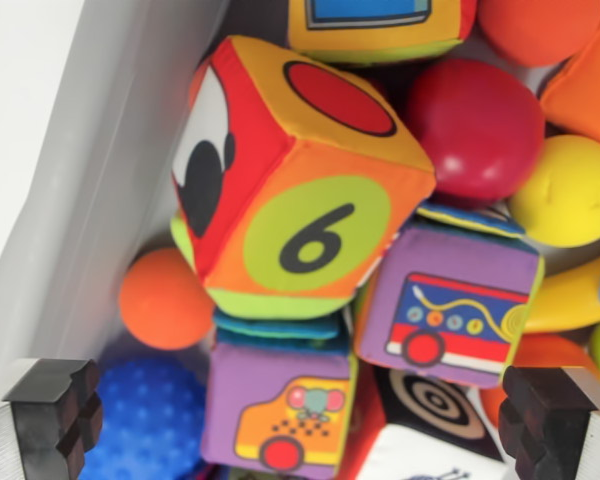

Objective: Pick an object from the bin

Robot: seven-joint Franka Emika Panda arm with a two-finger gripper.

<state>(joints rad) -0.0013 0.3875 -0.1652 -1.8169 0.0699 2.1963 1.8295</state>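
Observation:
I look straight down into a white bin [90, 190] packed with toys. A soft fabric cube [300, 180] with a black "6" on a green disc and a red oval on top lies highest, in the middle. Below it sit a purple cube with a yellow car [280, 420] and a purple cube with a red bus [450, 310]. My gripper [300, 425] is open: its two dark fingertips [55, 415] show at the bottom corners, above the toys and holding nothing.
The bin's white wall runs down the wrist view's left. Round toys crowd the cubes: an orange ball [162, 298], a blue bumpy ball [145, 420], a red ball [477, 128], a yellow ball [570, 190]. Another cube [375, 25] lies at the top.

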